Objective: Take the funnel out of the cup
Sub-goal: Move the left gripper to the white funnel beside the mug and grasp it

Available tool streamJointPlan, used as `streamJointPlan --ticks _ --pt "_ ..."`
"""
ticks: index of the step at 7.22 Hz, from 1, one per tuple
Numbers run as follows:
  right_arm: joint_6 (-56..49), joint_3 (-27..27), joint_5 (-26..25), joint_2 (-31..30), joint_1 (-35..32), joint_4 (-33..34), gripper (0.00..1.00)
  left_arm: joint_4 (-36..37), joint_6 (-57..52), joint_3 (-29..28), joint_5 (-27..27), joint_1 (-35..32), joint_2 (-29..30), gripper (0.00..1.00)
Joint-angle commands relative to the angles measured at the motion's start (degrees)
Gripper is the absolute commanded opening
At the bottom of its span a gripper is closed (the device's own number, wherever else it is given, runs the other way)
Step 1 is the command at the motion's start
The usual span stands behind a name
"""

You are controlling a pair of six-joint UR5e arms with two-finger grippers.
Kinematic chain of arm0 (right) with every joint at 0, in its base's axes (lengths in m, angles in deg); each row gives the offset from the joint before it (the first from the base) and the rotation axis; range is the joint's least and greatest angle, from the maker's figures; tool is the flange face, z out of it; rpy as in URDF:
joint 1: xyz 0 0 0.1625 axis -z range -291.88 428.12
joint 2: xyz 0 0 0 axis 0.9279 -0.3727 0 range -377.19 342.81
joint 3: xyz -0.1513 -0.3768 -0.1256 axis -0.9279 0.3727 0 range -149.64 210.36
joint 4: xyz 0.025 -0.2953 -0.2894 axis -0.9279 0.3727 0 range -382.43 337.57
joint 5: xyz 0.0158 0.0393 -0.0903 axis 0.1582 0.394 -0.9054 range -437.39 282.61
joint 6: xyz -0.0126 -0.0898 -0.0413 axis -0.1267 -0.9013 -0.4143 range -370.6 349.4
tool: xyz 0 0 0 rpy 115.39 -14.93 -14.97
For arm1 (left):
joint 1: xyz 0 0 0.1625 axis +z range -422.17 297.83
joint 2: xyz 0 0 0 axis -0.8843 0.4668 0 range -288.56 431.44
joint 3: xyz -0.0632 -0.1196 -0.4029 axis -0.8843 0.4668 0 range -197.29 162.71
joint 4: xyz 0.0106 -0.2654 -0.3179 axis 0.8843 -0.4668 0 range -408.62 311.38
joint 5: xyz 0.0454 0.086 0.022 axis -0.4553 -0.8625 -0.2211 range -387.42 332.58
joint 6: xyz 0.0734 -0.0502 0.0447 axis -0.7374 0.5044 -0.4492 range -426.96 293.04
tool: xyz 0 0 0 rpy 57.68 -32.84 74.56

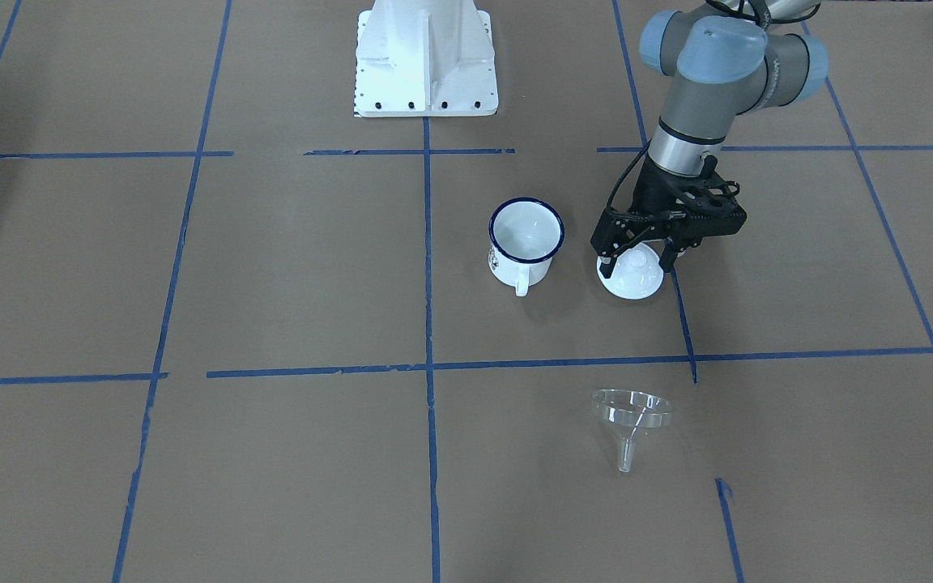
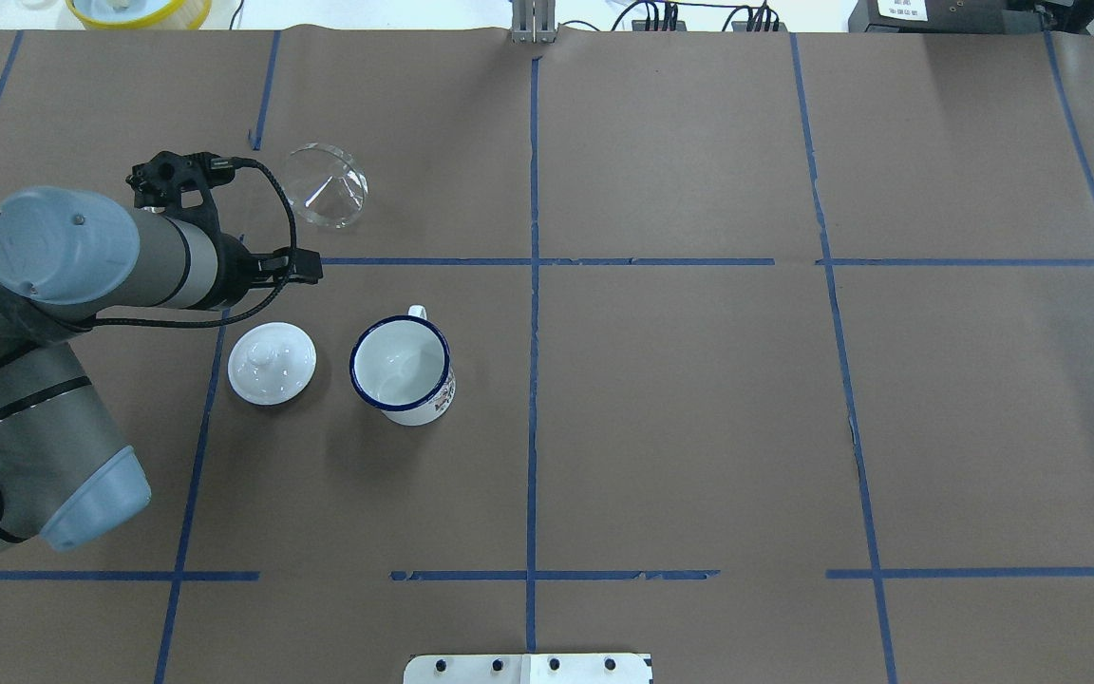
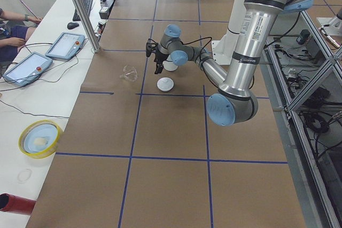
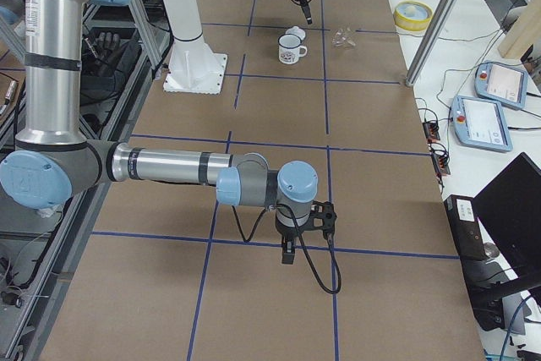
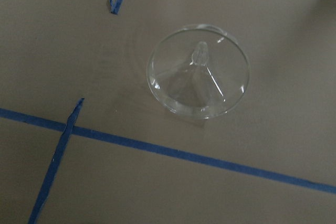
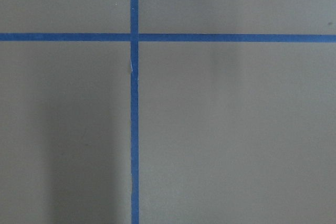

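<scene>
Overhead exterior shows the small clear funnel (image 2: 324, 185) lying well apart from the white blue-rimmed enamel cup (image 2: 402, 369) — left gripper (image 1: 636, 253) gapes empty, so lift straight up, clear of the round white lid (image 2: 272, 363)

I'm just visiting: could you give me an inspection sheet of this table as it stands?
Surface: brown table cover with blue tape grid.
Job's things: clear funnel lies on the cover, out of the white mug; mug upright, empty.
Clutter: white knobbed lid beside mug.
Grippers: left gripper open, empty, raised near lid; right gripper open, empty, raised.
Cables: black cable looped on left wrist.
Surroundings: tablets, yellow dish.
</scene>
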Motion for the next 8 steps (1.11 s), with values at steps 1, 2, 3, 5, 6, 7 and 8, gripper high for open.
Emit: streamJointPlan --ticks 1,2,3,5,6,7,8 --pt "0.0 -0.03 0.0 0.0 0.0 0.0 1.0 -0.48 -3.7 -0.14 1.54 -0.05 -2.9 1.0" --pt "0.0 -0.03 0.0 0.0 0.0 0.0 1.0 -0.57 -3.88 -1.01 1.45 0.39 -2.82 1.0" --pt "0.0 -0.03 0.0 0.0 0.0 0.0 1.0 -0.57 -3.79 -1.63 1.54 0.48 -2.29 1.0" --pt "0.0 0.06 0.0 0.0 0.0 0.0 1.0 -0.4 -4.05 -2.34 1.71 0.57 -2.2 0.99" --pt "0.0 -0.03 0.0 0.0 0.0 0.0 1.0 -0.4 -4.05 -2.34 1.71 0.57 -2.2 0.92" --pt "0.0 -0.03 0.0 0.0 0.0 0.0 1.0 -0.4 -4.05 -2.51 1.71 0.57 -2.2 0.88" --pt "0.0 -0.03 0.0 0.0 0.0 0.0 1.0 -0.48 -3.97 -3.21 1.71 0.74 -2.03 0.86"
